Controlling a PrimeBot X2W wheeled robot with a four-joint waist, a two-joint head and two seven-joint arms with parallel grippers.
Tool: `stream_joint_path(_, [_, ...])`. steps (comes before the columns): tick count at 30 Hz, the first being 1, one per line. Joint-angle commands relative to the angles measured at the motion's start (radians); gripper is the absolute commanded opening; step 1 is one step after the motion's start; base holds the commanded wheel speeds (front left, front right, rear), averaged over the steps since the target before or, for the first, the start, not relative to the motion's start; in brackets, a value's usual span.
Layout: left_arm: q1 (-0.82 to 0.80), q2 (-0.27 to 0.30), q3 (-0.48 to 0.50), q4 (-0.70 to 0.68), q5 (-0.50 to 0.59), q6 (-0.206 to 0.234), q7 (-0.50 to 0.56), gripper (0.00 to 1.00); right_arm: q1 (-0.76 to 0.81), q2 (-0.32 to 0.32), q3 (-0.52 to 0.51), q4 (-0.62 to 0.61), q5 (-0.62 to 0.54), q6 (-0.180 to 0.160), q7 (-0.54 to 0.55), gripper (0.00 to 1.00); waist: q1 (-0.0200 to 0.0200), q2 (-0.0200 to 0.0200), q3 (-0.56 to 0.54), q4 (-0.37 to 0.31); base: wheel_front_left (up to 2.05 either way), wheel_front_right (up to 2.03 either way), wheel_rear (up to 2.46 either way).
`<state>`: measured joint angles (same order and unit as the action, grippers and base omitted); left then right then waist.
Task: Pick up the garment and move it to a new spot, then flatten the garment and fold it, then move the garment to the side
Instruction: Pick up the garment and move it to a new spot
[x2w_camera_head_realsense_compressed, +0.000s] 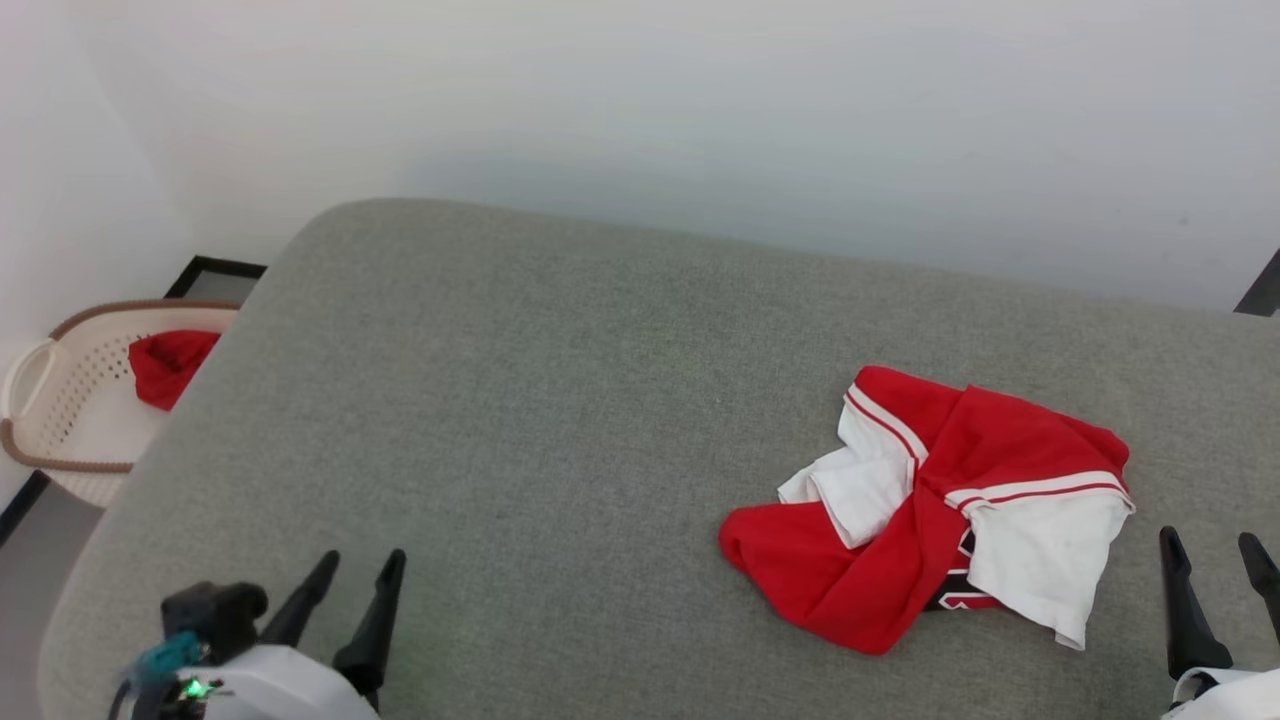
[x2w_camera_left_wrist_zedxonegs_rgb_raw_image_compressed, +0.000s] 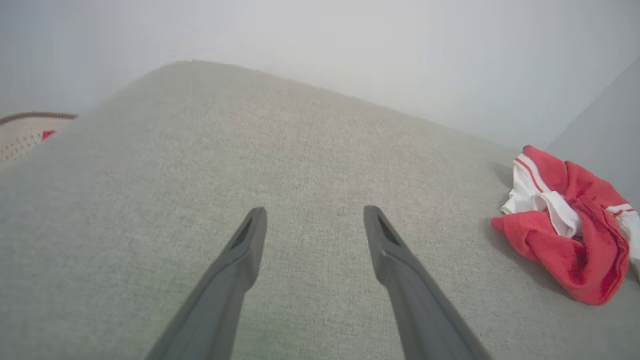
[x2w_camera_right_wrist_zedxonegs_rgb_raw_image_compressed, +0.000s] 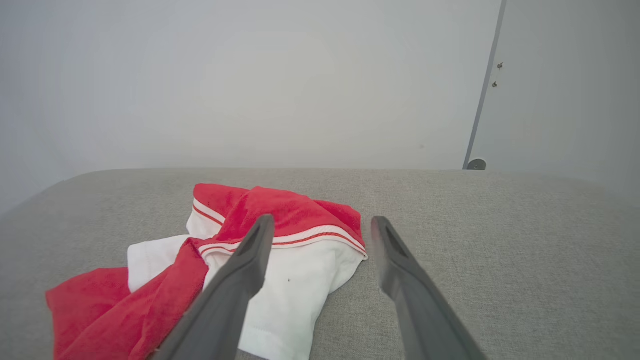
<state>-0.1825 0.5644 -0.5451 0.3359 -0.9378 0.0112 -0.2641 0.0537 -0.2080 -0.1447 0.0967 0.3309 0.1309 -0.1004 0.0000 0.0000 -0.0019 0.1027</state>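
Note:
The garment (x2w_camera_head_realsense_compressed: 930, 510) is a red jersey with white sleeves and red-and-white striped trim, lying crumpled on the right part of the grey cushioned surface (x2w_camera_head_realsense_compressed: 560, 420). A bit of black lettering shows under a fold. My right gripper (x2w_camera_head_realsense_compressed: 1212, 548) stands open just to the garment's right, nothing between its fingers; in the right wrist view the garment (x2w_camera_right_wrist_zedxonegs_rgb_raw_image_compressed: 280, 255) lies before and left of the open gripper (x2w_camera_right_wrist_zedxonegs_rgb_raw_image_compressed: 322, 223). My left gripper (x2w_camera_head_realsense_compressed: 362, 563) is open at the lower left, far from the garment. The left wrist view has the gripper (x2w_camera_left_wrist_zedxonegs_rgb_raw_image_compressed: 315, 214) over bare fabric, with the garment (x2w_camera_left_wrist_zedxonegs_rgb_raw_image_compressed: 570, 235) far right.
A white perforated laundry basket (x2w_camera_head_realsense_compressed: 60, 400) with a brown rim stands on the floor past the surface's left edge, a red cloth (x2w_camera_head_realsense_compressed: 168, 365) inside it. A pale wall runs behind the surface. A door edge with a stopper (x2w_camera_right_wrist_zedxonegs_rgb_raw_image_compressed: 476, 164) shows at the back right.

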Motion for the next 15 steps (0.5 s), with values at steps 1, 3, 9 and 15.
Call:
stream_joint_path(1, [0.033,-0.007,0.040,-0.038,0.051,0.015,0.000,1.00,0.012,0.006,-0.006,-0.013,-0.011,0.000,0.005,1.00,0.0000,0.0000,-0.008,-0.004,0.00,0.00,0.00])
stream_joint_path(3, [0.066,-0.014,0.092,-0.091,0.135,0.030,0.000,1.00,0.010,0.009,-0.009,-0.026,-0.015,0.000,0.012,1.00,0.0000,0.0000,-0.012,-0.006,0.00,0.00,0.00])
stream_joint_path(9, [0.153,-0.061,0.222,-0.217,0.337,0.034,0.000,1.00,-0.015,0.008,-0.005,-0.055,-0.019,0.000,0.023,1.00,0.0000,0.0000,-0.017,-0.010,0.00,0.00,0.00])
stream_joint_path(15, [0.204,-0.103,0.269,-0.220,0.416,0.016,0.000,1.00,-0.009,0.013,0.008,-0.050,-0.019,0.000,0.027,1.00,0.0000,0.0000,-0.016,-0.013,0.00,0.00,0.00])
